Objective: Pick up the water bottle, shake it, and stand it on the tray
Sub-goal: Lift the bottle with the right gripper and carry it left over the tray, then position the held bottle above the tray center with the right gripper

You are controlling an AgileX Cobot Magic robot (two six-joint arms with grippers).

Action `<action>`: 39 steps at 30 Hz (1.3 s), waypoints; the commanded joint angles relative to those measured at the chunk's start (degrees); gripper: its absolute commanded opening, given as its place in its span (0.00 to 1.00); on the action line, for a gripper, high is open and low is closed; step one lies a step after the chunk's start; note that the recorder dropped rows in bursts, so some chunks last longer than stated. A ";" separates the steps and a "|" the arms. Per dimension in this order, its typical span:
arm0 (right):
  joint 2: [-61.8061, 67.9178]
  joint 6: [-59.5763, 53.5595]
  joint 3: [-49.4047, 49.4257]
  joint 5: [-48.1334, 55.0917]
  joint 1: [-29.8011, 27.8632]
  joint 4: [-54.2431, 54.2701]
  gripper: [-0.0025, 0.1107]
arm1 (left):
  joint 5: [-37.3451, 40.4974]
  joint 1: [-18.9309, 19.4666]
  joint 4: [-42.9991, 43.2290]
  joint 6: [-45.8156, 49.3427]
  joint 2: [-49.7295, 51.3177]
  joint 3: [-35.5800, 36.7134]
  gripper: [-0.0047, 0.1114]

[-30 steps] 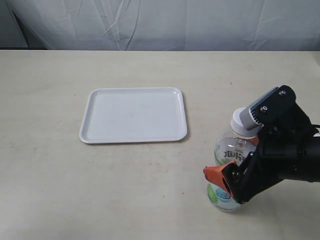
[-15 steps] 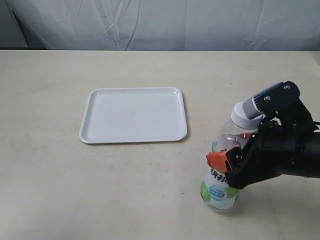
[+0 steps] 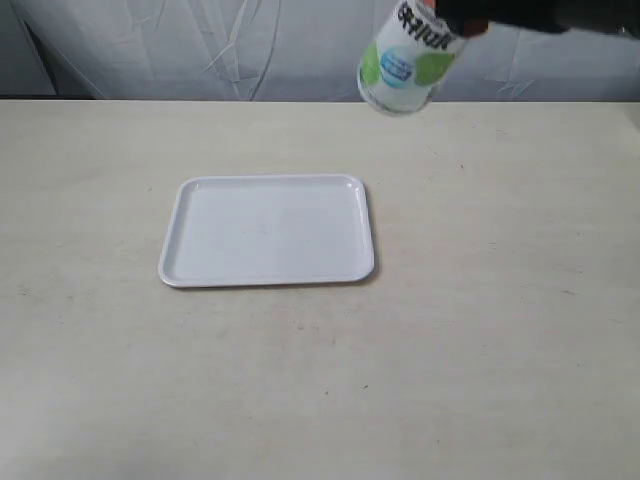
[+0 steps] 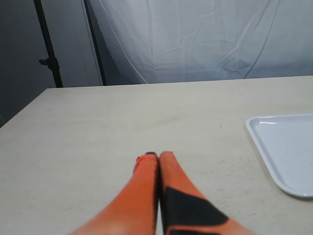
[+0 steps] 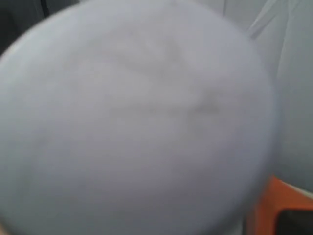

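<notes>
The water bottle (image 3: pixel 402 58) hangs high in the air above the table's far edge, tilted with its base toward the lower left; its green-and-white label shows. My right gripper (image 3: pixel 452 14) is shut on it at the exterior view's top edge, mostly cut off. In the right wrist view the blurred white cap (image 5: pixel 137 117) fills the picture, with one orange finger (image 5: pixel 282 205) beside it. The white tray (image 3: pixel 180 262) lies flat on the table, nothing on it. My left gripper (image 4: pixel 159 155) is shut and holds nothing, well above the table, far to the left of the tray.
A white cloth backdrop (image 3: pixel 200 50) hangs behind the beige table (image 3: pixel 480 330). A dark stand pole (image 4: pixel 46 44) rises past the table's corner in the left wrist view. The left arm is out of the exterior view.
The right gripper has swung the bottle from just above the table at the near right up to the top of the view, far above the table. The tray has stayed put.
</notes>
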 commanded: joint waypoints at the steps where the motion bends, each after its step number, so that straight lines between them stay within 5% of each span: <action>1: 7.86 -0.51 -5.72 5.44 0.20 2.36 0.01 | -0.25 0.08 0.04 -0.45 -0.29 0.13 0.04; 8: 28.63 -0.77 -7.99 13.56 1.73 2.29 0.01 | -0.25 0.08 0.04 -0.45 -0.29 0.13 0.04; 14: 17.74 -1.37 -17.92 15.86 1.73 1.21 0.01 | -0.25 0.08 0.04 -0.45 -0.29 0.13 0.04; 21: 27.10 -0.33 -12.92 15.57 2.70 -1.62 0.01 | -0.25 0.08 0.04 -0.45 -0.29 0.13 0.04; 31: 13.20 -0.31 -17.58 15.00 2.70 -2.17 0.01 | -0.25 0.08 0.04 -0.45 -0.29 0.13 0.04; 39: 22.40 -0.18 -12.20 13.53 3.07 -3.27 0.01 | -0.25 0.08 0.04 -0.45 -0.29 0.13 0.04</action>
